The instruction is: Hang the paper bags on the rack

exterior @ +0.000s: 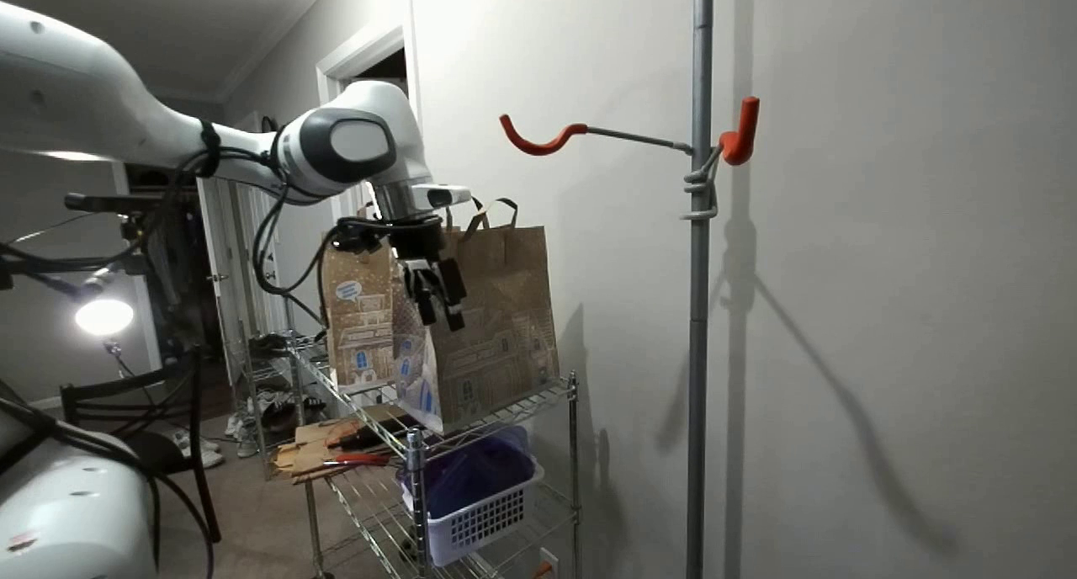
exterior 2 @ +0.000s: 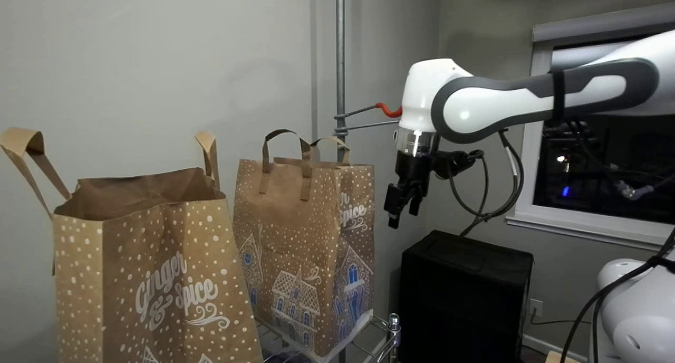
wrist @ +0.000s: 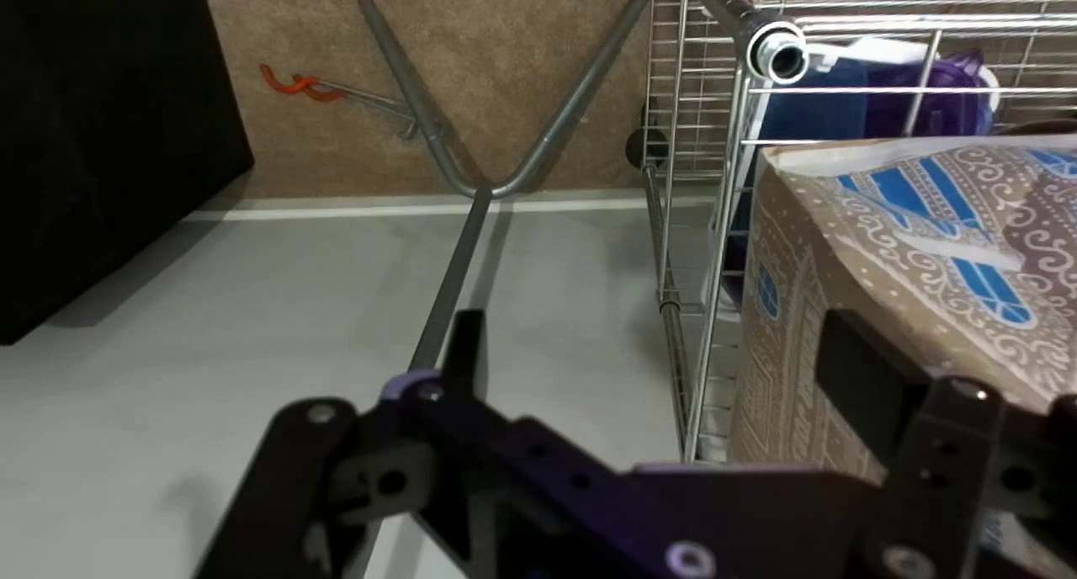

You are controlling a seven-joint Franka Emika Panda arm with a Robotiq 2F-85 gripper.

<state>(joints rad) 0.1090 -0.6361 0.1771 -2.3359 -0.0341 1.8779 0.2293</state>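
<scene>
In exterior view: paper bags point(exterior: 505, 326) stand on wire cart point(exterior: 416, 491), left of rack point(exterior: 698, 377), not yet hung on red hooks point(exterior: 538, 150). In exterior view: right bag point(exterior 2: 298, 231) sits near cart's edge; low sideways reach could shove it off. Thin handles point(exterior 2: 306, 160) could fold if pressed from above. Gripper point(exterior 2: 404, 217) hangs right of bag, gap between. Wrist view: fingers point(wrist: 867, 385) spread wide, holding nothing.

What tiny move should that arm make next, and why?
Probably raise the open, empty jaws toward the handles of the bag nearer the pole: both exterior views show the jaws hanging lower, and the red hooks hold nothing.
</scene>
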